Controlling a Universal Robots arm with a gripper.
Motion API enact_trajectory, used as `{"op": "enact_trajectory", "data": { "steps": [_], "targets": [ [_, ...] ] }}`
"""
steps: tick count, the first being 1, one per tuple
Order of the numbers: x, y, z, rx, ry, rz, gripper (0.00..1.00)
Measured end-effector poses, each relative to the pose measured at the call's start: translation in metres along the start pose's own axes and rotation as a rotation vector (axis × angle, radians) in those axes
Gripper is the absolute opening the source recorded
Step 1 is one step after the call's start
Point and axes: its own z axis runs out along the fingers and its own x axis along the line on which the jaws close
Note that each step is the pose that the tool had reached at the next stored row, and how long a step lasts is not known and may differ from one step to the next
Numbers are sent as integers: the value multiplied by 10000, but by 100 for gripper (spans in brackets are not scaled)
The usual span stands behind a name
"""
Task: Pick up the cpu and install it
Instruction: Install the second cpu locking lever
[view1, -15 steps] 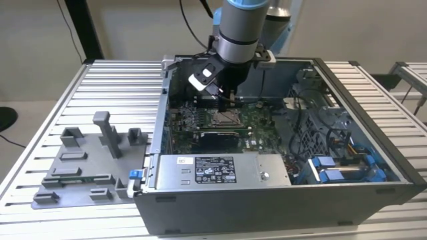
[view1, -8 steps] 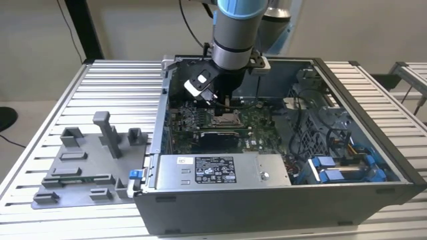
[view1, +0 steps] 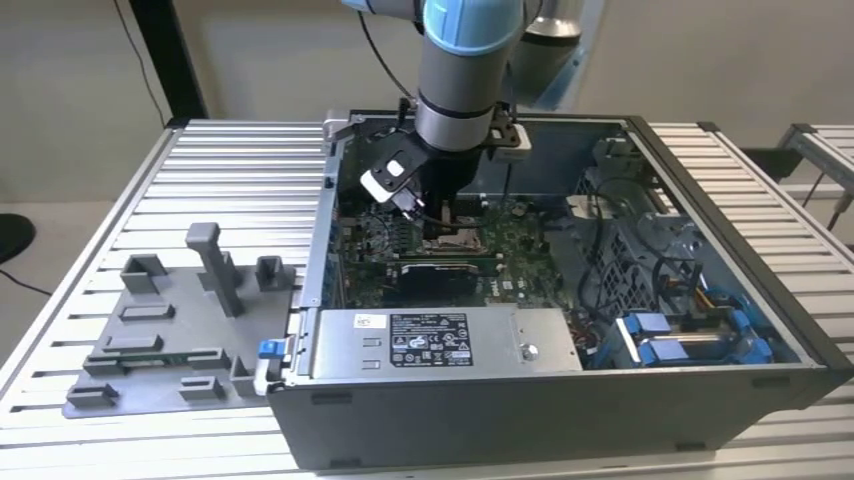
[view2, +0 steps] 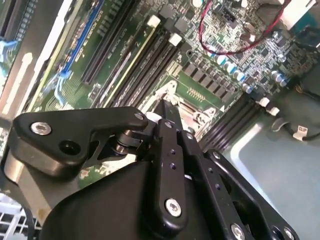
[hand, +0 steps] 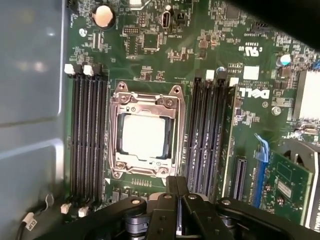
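Observation:
The cpu (hand: 145, 137), a pale silver square chip, lies flat inside the metal-framed socket (hand: 146, 101) of the green motherboard (hand: 165, 50) in the first wrist view. My gripper (hand: 177, 184) hovers just off one edge of the socket with its black fingers pressed together and nothing between them. In the second wrist view the gripper (view2: 164, 106) points down at the socket frame. In the exterior view the arm reaches down into the open computer case (view1: 561, 400), with the gripper (view1: 434, 225) low over the board.
Black memory slots (hand: 87, 140) flank the socket on both sides. A red cable (view2: 235, 50) loops over the board. A power supply (view1: 434, 340) and blue-tabbed drive bays (view1: 667, 335) fill the case front. A grey fixture tray (view1: 160, 340) stands at the exterior view's left.

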Motion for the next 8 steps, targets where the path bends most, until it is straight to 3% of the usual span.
{"op": "enact_trajectory", "data": {
  "steps": [8],
  "targets": [
    [-8,-80,97,-32,-11,261,0]
  ]
}}
